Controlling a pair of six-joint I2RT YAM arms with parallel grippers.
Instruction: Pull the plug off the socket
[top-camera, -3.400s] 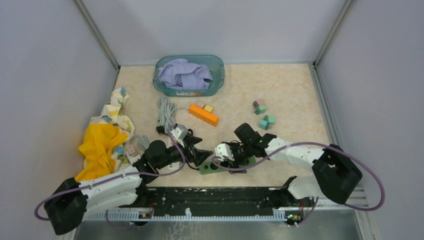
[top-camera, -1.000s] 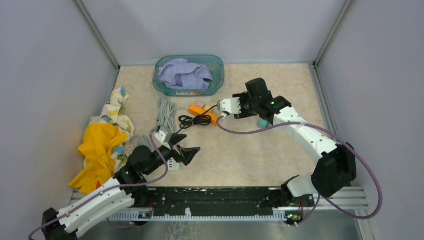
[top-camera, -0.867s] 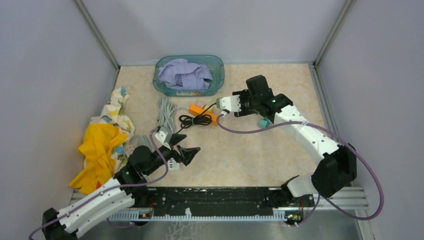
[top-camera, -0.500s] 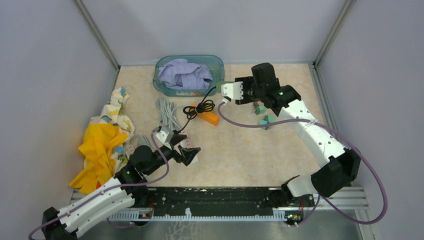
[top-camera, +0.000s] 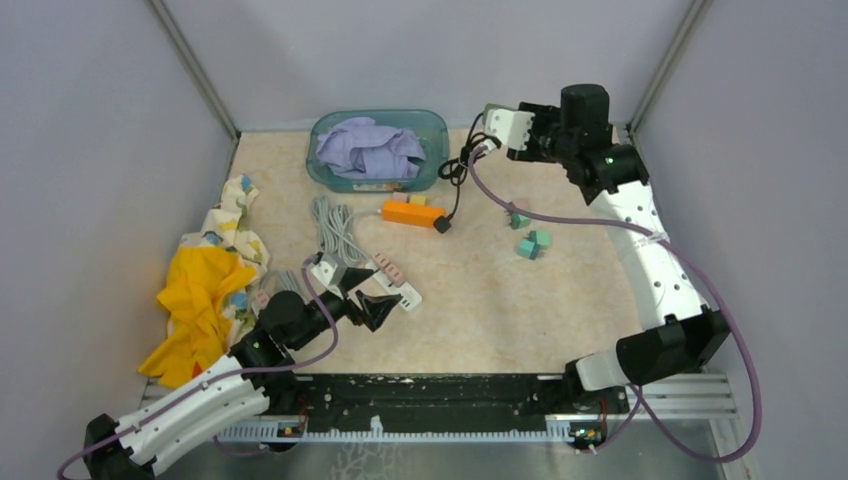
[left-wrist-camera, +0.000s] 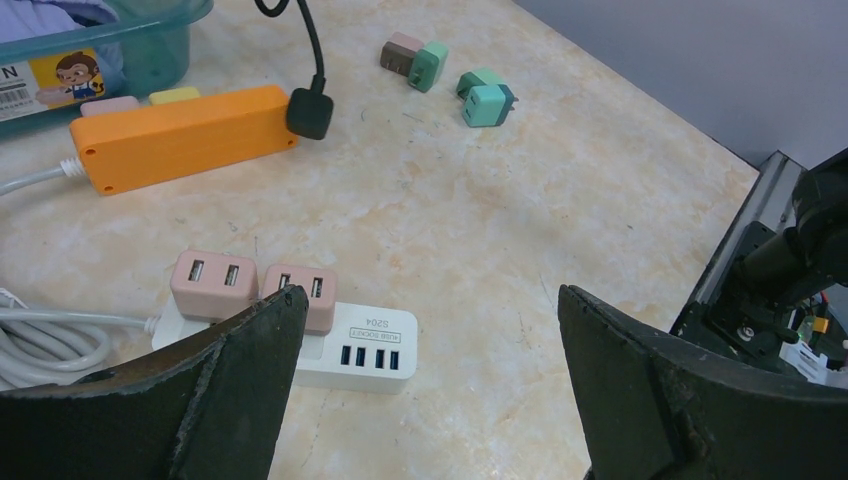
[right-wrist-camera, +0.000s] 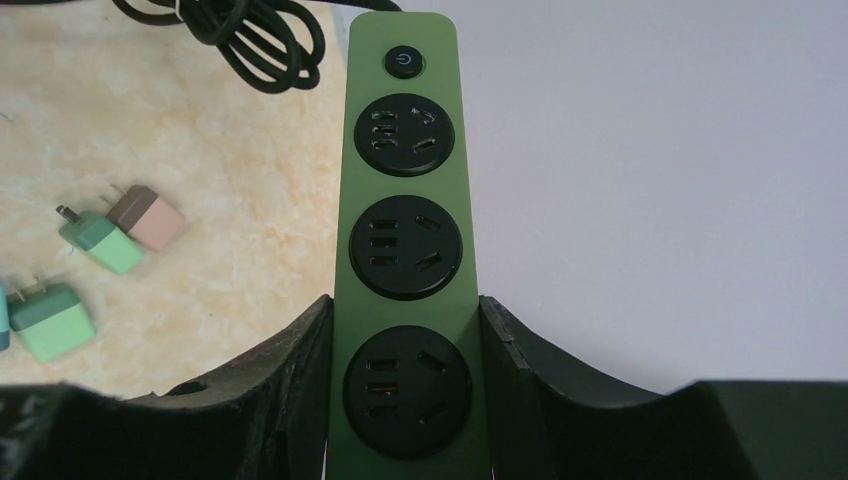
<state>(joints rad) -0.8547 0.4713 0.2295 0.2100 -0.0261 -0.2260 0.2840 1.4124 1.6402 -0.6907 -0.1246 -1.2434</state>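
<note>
Holds olive-green three-socket plastic power strip (right-wrist-camera: 405, 200) in part-closed right gripper (right-wrist-camera: 405, 330), aloft near back wall (right-wrist-camera: 650, 150), long axis straight out from jaws, sockets empty. Black plastic plug (left-wrist-camera: 309, 113) hanging in air on its cord, by end of orange power strip (left-wrist-camera: 180, 135), ahead of wide-open, empty left gripper (left-wrist-camera: 428, 295).

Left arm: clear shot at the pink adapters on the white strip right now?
Likely yes. The left pincer hangs open close to the white USB strip; both pink adapters sit exposed on it, nothing over them. The right pincer is far off, holding the green power strip.
</note>
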